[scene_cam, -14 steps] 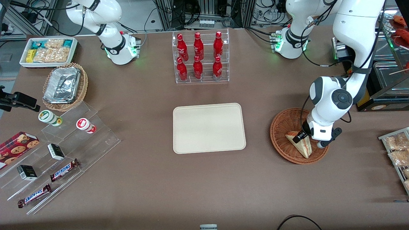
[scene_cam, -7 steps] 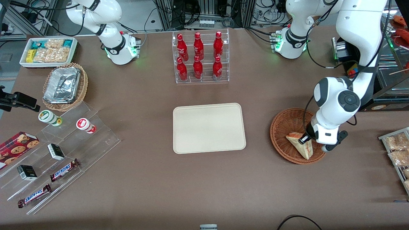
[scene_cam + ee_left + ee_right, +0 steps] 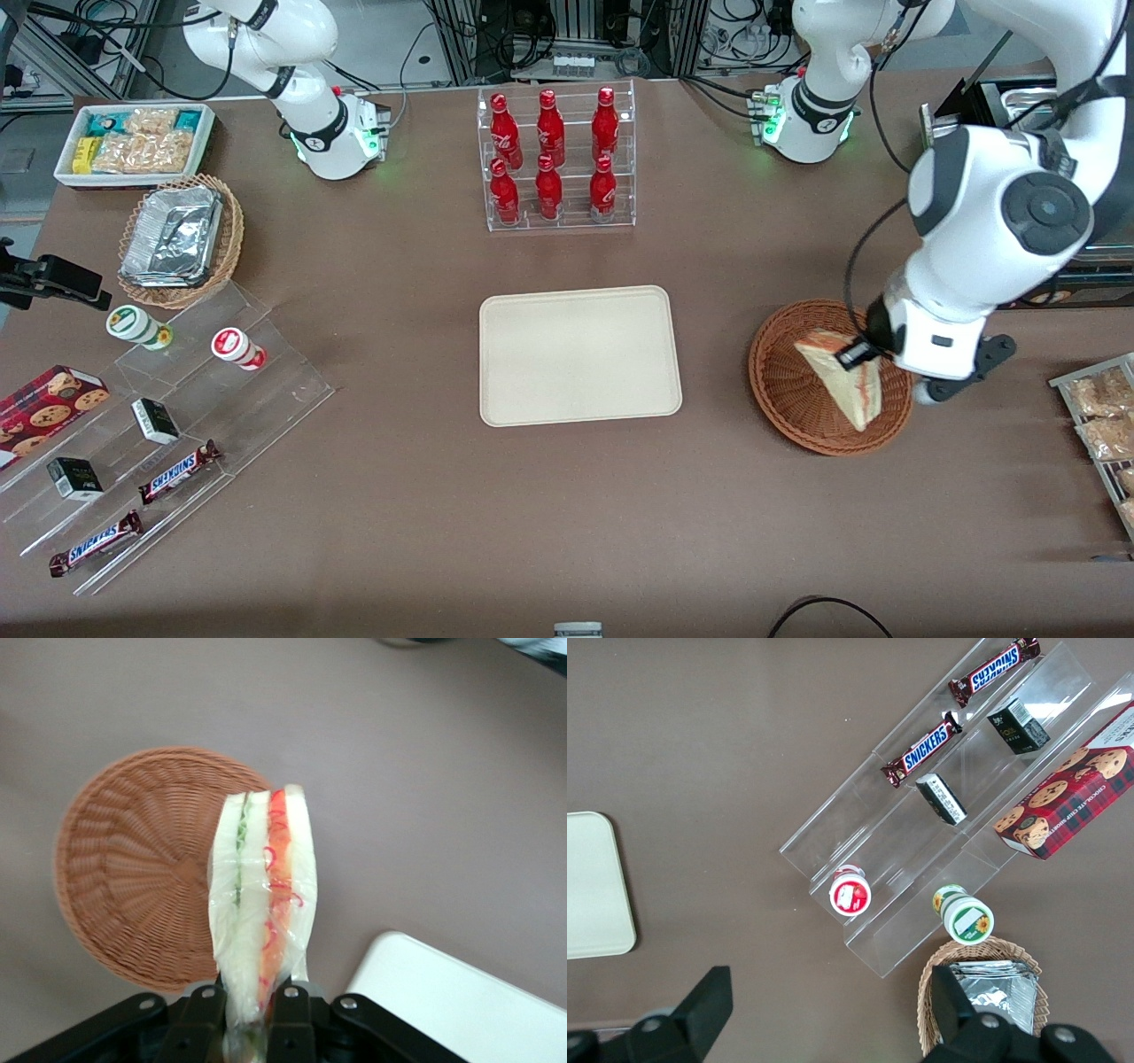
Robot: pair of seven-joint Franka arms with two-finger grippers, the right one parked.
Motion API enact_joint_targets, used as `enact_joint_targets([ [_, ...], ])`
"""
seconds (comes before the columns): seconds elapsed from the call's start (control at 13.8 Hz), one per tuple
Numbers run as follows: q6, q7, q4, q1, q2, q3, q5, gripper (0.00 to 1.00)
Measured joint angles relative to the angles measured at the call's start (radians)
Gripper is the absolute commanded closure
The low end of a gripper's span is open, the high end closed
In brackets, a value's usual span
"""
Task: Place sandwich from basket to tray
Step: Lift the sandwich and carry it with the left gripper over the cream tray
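You are seeing the gripper (image 3: 250, 997) pinching the sandwich (image 3: 263, 895) by one end above the basket (image 3: 146, 868); soft, light, slippery-wrapped, it is likely needing gentle pressure.

This is a robotics lab arranged like a small shop: two white robot arms (image 3: 306, 97) are bolted to a brown counter (image 3: 399, 496), with cable bundles and equipment racks (image 3: 567, 35) at its edge farthest from the front camera. The goods are displayed as in a store: red bottles (image 3: 551, 155) in a clear rack, chocolate bars (image 3: 177, 471) and small boxes (image 3: 156, 420) on clear acrylic steps, and a white box of snack packets (image 3: 137, 142).
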Motion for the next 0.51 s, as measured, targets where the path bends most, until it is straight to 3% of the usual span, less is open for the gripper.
enact_joint_targets([
  [0.51,0.025,-0.079,0.083,-0.367,0.143,-0.010,0.000,1.00],
])
